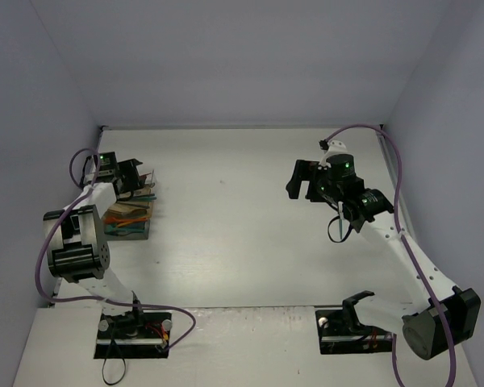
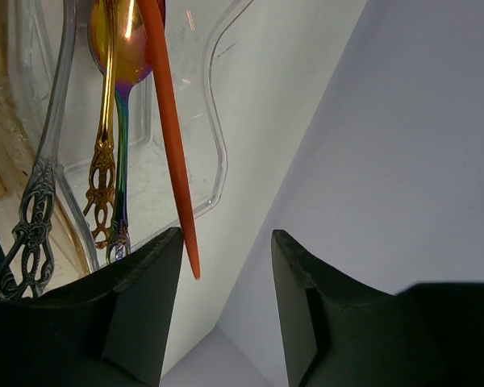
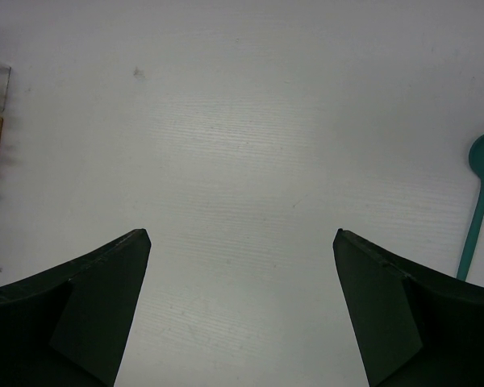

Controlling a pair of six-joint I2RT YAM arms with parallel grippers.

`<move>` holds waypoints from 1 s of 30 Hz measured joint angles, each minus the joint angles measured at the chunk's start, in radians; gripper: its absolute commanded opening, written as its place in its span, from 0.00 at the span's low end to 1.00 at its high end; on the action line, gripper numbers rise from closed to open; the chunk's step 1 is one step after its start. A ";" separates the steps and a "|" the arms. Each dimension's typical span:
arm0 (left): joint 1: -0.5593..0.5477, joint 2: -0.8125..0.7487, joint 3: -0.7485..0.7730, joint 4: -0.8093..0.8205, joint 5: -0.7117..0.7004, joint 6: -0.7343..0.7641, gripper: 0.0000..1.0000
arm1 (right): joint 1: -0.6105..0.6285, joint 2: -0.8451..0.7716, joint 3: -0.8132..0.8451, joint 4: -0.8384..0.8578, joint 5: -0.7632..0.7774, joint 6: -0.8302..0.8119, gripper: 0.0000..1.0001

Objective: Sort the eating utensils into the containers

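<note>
One teal spoon beside right gripper

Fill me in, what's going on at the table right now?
The left hand is open at the clear box and holds nothing. An orange utensil sticks its handle out past the box wall, next to a gold spoon inside. The right hand hangs open over the table, with a teal spoon lying loose off to one side, not yet sorted.
</note>
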 measured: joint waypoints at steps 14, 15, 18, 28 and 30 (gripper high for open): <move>0.014 -0.121 0.052 -0.148 0.026 0.155 0.72 | -0.024 -0.003 -0.005 -0.018 0.098 -0.010 0.97; 0.014 -0.147 0.067 -0.168 0.024 0.188 0.72 | -0.036 -0.003 -0.007 -0.020 0.110 -0.010 0.97; 0.004 -0.246 0.106 -0.215 0.015 0.302 0.72 | -0.077 -0.002 -0.020 -0.026 0.138 -0.009 0.97; -0.298 -0.545 0.096 -0.365 -0.032 0.800 0.72 | -0.278 0.150 -0.092 -0.044 0.131 0.040 0.96; -0.365 -0.594 0.075 -0.388 -0.031 0.888 0.72 | -0.318 0.200 -0.095 -0.047 0.118 0.056 0.95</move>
